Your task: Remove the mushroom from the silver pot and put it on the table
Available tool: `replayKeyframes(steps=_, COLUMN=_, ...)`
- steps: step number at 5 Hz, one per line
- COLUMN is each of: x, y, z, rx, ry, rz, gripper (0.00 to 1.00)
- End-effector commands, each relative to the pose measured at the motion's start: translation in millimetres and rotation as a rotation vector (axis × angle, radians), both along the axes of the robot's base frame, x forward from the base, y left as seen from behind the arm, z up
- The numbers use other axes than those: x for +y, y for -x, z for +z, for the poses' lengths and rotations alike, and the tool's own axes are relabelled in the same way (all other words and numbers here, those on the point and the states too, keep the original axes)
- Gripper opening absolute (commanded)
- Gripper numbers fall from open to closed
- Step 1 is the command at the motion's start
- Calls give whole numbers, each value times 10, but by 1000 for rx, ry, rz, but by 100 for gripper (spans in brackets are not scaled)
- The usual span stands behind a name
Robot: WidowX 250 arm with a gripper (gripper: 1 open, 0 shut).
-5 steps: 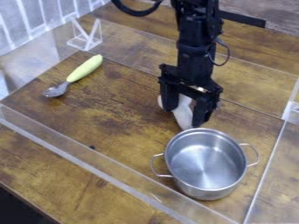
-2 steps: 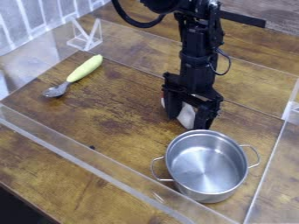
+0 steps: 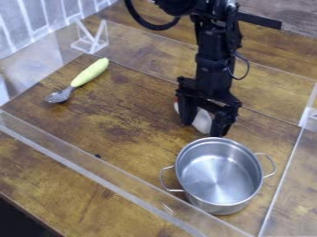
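The silver pot [image 3: 220,173] stands on the table [image 3: 111,120] at the front right, and its inside shows only bare metal. Just behind it my gripper [image 3: 207,123] points straight down, low over the wood, and it is open. A white piece of the mushroom [image 3: 198,118] shows between the two black fingers, resting at table level. Its cap is hidden by the gripper. I cannot tell whether the fingers touch it.
A small grey spoon [image 3: 58,94] with a yellow handle lies at the left. A clear acrylic wall [image 3: 87,162] rims the work area, and a clear stand [image 3: 89,37] sits at the back left.
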State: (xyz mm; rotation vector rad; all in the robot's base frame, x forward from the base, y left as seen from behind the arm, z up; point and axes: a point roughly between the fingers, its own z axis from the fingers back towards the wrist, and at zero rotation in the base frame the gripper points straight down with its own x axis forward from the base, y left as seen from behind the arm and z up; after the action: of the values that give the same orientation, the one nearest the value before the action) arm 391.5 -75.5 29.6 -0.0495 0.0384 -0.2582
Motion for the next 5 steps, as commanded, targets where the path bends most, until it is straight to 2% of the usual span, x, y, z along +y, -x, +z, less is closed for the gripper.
replayKeyframes(steps=1, x=-164, y=50, z=49, rx=-17, ry=7, rz=-29, gripper=100)
replayKeyframes(steps=2, x=-173, y=115, z=59, rx=-10, ry=7, rz=-67, gripper=100)
replayKeyframes(steps=3, x=-178, y=257, z=291, rx=-30, ry=-9, rz=-103, gripper=100)
replayKeyframes(steps=4, x=-169, y=389, z=557, rx=-49, ry=-38, rz=-127, gripper=100)
replayKeyframes(steps=5, x=11, y=288, z=818, rx=-71, ry=-101, rz=-15, gripper=100)
